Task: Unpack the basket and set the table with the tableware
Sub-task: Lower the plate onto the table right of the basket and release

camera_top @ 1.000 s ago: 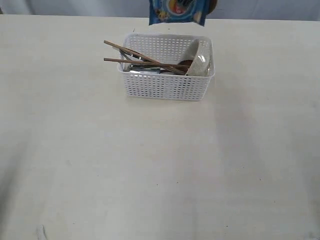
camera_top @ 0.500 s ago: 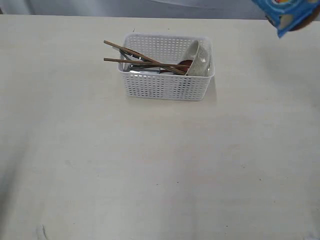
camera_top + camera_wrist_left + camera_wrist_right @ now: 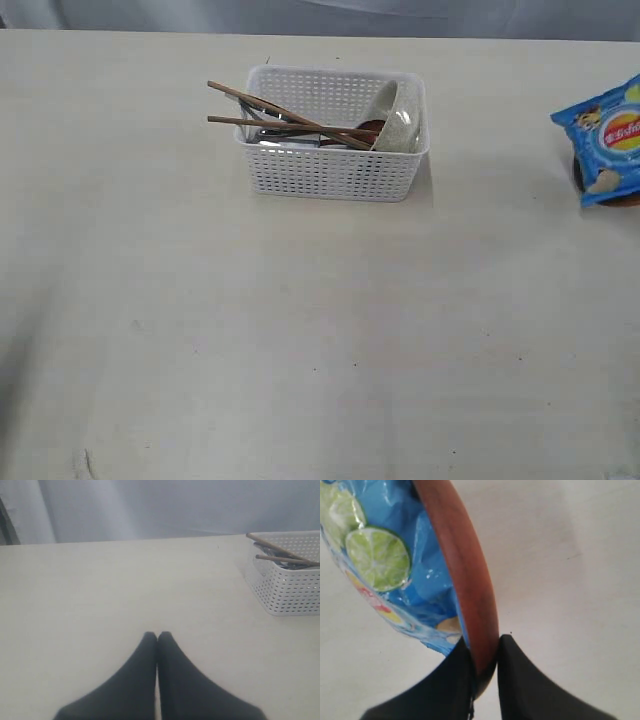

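Note:
The white basket (image 3: pixel 335 175) stands on the table (image 3: pixel 300 330) at the back middle. Two brown chopsticks (image 3: pixel 290 118) stick out over its left rim. An off-white bowl (image 3: pixel 398 125) leans on edge at its right end, with a reddish-brown spoon (image 3: pixel 368 127) and steel pieces (image 3: pixel 285 140) beside it. My right gripper (image 3: pixel 485 645) is shut on the rim of the dark brown plate (image 3: pixel 470 580), with the blue chip bag (image 3: pixel 385 565) pressed against it. At the far right edge the bag (image 3: pixel 607 140) covers most of the plate (image 3: pixel 579 176). My left gripper (image 3: pixel 158 636) is shut and empty, well above bare table.
The left wrist view shows the basket (image 3: pixel 290 592) and its chopsticks (image 3: pixel 280 555) off to one side of the left gripper. A grey backdrop (image 3: pixel 300 15) runs behind the table's far edge.
The chip bag and the plate have travelled from above the basket's back to the right and down, to the table's right edge. The basket and the left gripper have not moved.

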`<act>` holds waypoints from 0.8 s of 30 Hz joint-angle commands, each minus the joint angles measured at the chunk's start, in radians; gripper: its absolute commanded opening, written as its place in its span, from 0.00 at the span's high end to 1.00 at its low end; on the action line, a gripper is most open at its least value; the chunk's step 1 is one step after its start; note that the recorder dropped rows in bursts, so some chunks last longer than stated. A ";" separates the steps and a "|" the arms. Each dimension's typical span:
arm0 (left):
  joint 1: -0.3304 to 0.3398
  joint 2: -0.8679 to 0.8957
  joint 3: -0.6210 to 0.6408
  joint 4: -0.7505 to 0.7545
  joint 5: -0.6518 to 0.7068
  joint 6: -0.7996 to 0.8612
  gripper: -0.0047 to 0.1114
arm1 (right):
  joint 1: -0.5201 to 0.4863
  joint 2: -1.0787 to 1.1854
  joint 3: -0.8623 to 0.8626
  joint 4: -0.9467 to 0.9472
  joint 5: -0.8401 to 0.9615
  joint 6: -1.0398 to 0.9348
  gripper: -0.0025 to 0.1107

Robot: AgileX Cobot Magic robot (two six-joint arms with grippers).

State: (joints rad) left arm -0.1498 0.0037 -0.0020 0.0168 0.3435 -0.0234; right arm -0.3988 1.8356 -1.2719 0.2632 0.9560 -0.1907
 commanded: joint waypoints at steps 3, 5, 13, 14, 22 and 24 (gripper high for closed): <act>-0.008 -0.004 0.002 -0.003 -0.001 0.000 0.96 | -0.007 0.111 0.042 0.140 -0.015 -0.096 0.98; -0.008 -0.004 0.002 -0.003 -0.001 0.000 0.96 | -0.007 0.149 0.042 0.175 -0.005 -0.144 0.98; -0.008 -0.004 0.002 -0.003 -0.001 0.000 0.96 | -0.007 0.169 0.040 0.179 -0.027 -0.159 0.60; -0.008 -0.004 0.002 -0.003 -0.001 0.000 0.96 | -0.007 0.169 0.040 0.179 -0.025 -0.159 0.56; -0.008 -0.004 0.002 -0.003 -0.001 0.000 0.96 | -0.007 0.169 0.040 0.179 -0.009 -0.162 0.51; -0.008 -0.004 0.002 -0.003 -0.001 0.000 0.96 | -0.007 0.164 0.040 0.179 -0.013 -0.167 0.51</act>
State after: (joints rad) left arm -0.1498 0.0037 -0.0020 0.0168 0.3435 -0.0234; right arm -0.4004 2.0072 -1.2306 0.4490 0.9431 -0.3403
